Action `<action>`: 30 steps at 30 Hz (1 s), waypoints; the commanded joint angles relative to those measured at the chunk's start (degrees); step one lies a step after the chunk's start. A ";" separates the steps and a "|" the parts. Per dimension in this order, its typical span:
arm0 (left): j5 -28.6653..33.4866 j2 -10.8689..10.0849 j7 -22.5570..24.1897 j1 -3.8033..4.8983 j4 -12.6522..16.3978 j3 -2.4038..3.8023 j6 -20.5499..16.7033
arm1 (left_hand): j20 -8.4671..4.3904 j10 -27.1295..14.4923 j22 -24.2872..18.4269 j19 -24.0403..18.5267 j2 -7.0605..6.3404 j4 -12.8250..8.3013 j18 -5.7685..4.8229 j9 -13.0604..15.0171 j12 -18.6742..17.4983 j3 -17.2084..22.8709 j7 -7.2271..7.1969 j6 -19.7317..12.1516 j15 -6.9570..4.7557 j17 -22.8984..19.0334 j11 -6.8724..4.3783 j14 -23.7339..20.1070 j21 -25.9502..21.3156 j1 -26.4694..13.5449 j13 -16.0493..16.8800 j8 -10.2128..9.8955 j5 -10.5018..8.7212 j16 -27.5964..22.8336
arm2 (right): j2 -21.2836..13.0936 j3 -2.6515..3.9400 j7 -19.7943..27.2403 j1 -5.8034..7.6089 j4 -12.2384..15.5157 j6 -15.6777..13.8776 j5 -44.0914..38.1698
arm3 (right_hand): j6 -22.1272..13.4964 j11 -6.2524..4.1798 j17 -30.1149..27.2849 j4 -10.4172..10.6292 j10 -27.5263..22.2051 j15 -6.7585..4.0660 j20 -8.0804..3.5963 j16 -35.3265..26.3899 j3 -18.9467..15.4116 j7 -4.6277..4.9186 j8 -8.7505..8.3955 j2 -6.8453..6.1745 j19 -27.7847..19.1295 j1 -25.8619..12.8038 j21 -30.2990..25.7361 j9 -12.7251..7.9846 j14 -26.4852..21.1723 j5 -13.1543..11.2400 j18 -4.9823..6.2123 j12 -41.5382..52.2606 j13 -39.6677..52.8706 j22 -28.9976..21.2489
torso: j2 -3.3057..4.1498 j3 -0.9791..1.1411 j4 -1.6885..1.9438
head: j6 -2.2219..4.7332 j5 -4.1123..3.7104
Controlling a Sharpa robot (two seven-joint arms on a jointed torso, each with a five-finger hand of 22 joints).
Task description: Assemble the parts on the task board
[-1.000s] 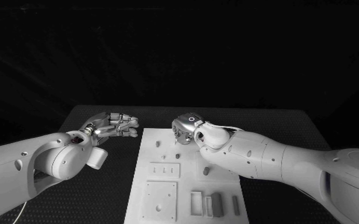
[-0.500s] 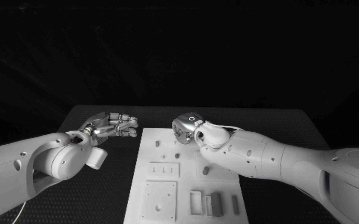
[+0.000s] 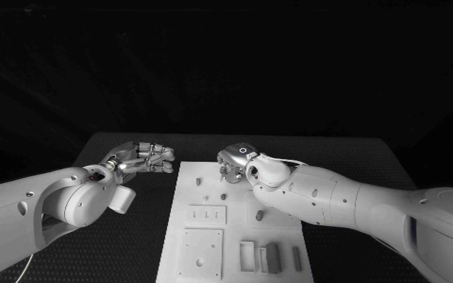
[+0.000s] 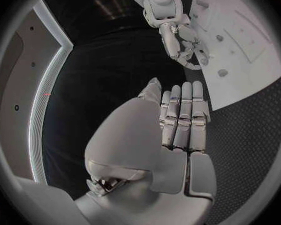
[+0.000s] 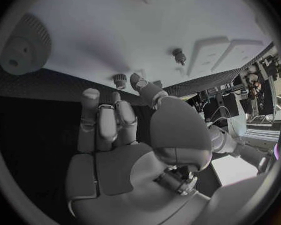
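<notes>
The white task board (image 3: pixel 189 257) lies lengthwise in the middle of the table. Small pegs (image 3: pixel 200 181) stand on its far half, and block parts (image 3: pixel 273 257) lie near its front right. My right hand (image 3: pixel 234 160) hovers over the board's far end, fingers pointing down. In the right wrist view its thumb tip (image 5: pixel 138 80) sits right beside a small round peg (image 5: pixel 120 78) at the board's edge; I cannot tell whether it is pinched. My left hand (image 3: pixel 143 155) is off the board's far left corner, fingers stretched out side by side (image 4: pixel 181 115), holding nothing.
A round gear-like part (image 5: pixel 18 50) and another small peg (image 5: pixel 178 56) sit on the board (image 5: pixel 115 30) near my right hand. Black matting (image 3: pixel 123 244) runs along both long sides of the board.
My right hand has shifted slightly over the board's far end. The left hand has stayed where it was.
</notes>
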 commanded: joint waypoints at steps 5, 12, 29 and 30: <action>0.17 0.06 0.31 0.02 0.02 0.03 0.90 | -0.35 0.04 -0.06 0.24 -0.23 -0.06 0.35 0.02 -0.35 -0.37 0.29 0.03 0.13 0.07 0.35 0.34 -0.31 -0.47 -0.07 -0.35 -0.05 -0.21 | -0.53 0.00 -0.02 -0.02 0.48 -0.35 0.55 | -0.03 0.39 -0.05 0.52 -0.07 0.50 0.13 -0.15 0.28 0.08 -0.11 -0.39 0.39 0.08 -0.08 -0.03 -0.11 -0.05 1.74 -0.12 0.04 0.68 | -0.01 -0.04 0.00 | -0.01 -0.12; 0.17 -0.21 0.42 0.02 0.02 0.03 0.84 | -0.35 0.05 -0.06 0.24 -0.22 -0.07 0.35 0.03 -0.37 -0.37 0.29 0.03 0.13 0.10 0.35 0.35 -0.33 -0.45 -0.07 -0.36 -0.05 -0.24 | -4.54 0.39 0.36 0.03 5.69 -2.01 2.69 | 0.45 0.33 0.16 0.69 0.07 0.46 0.10 -0.05 0.40 0.00 0.16 -0.43 0.50 0.15 -0.04 0.07 0.10 -0.06 1.74 0.06 0.25 0.73 | -0.05 -0.02 -0.02 | 0.39 -0.22; -1.05 -0.95 4.07 0.03 0.61 0.03 3.45 | -0.12 -0.56 -0.30 -0.28 -0.31 -0.09 0.18 -0.03 -1.15 -0.64 0.09 -0.49 0.43 0.30 0.69 -0.24 -1.03 -0.27 -0.28 -0.83 -0.05 -1.16 | -18.57 4.21 1.92 3.05 16.63 4.07 10.67 | 1.12 0.16 -0.39 1.20 0.13 0.30 0.09 -0.09 0.55 -0.18 0.52 -2.29 0.45 0.10 -0.15 0.22 -0.18 -0.06 1.74 0.06 0.36 0.79 | 0.32 0.43 -1.42 | 2.04 -0.13; -1.05 -0.95 4.05 0.03 0.60 0.03 3.46 | -0.11 -0.55 -0.31 -0.29 -0.28 -0.09 0.18 -0.03 -1.15 -0.64 0.09 -0.48 0.43 0.31 0.69 -0.25 -1.04 -0.26 -0.28 -0.83 -0.05 -1.17 | -18.74 4.21 2.03 3.06 16.25 4.75 10.92 | 1.13 0.16 -0.45 1.33 0.16 0.30 0.11 -0.10 0.54 -0.18 0.52 -2.38 0.43 0.01 -0.16 0.22 -0.23 -0.06 1.74 0.10 0.42 0.79 | 0.32 0.49 -1.45 | 2.03 -0.06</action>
